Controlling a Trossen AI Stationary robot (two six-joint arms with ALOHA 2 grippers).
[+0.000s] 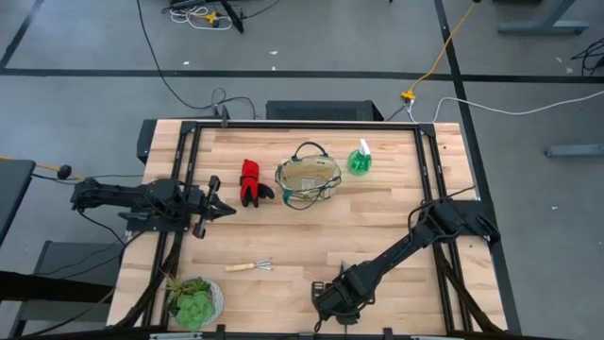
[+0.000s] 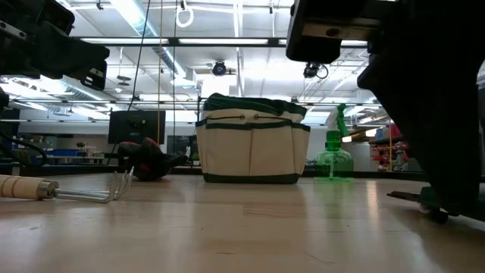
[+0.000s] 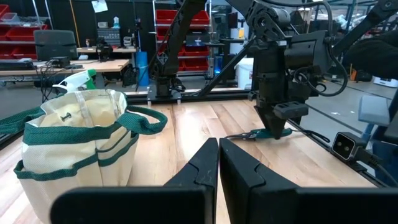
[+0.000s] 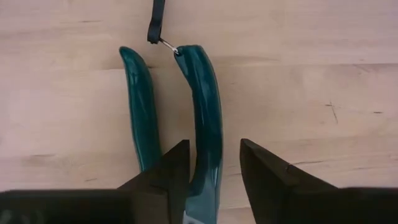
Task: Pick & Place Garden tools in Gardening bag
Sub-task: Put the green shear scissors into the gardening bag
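The green-handled pruning shears point(image 4: 205, 93) lie flat on the table near its front edge. My right gripper point(image 4: 214, 162) points down over them, open, with one handle between its fingers and the other handle point(image 4: 140, 106) outside. In the high view the right gripper point(image 1: 332, 300) hides the shears. The tan gardening bag point(image 1: 307, 181) stands upright at the table's middle far side. Red-and-black gloves point(image 1: 252, 182) lie to its left, and a green spray bottle point(image 1: 360, 161) stands to its right. A wooden-handled mini rake point(image 1: 250, 266) lies near the front. My left gripper point(image 1: 226, 210) waits shut at the left, pointing level. My right gripper comes from above, pointing down, with its fingers across one shear handle point(image 4: 208, 149) near mid-length. One finger point(image 4: 168, 171) stands right against the handle and a gap shows at the other finger point(image 4: 261, 171). I cannot tell whether it touches. The shears lie flat on the table.
A succulent in a pale pot point(image 1: 195, 300) stands at the front left corner. A dark strap point(image 4: 155, 18) hangs from the end of one shear handle. Bare wood lies between the bag and the right gripper. Black frame rails point(image 1: 189, 170) run along the table's sides.
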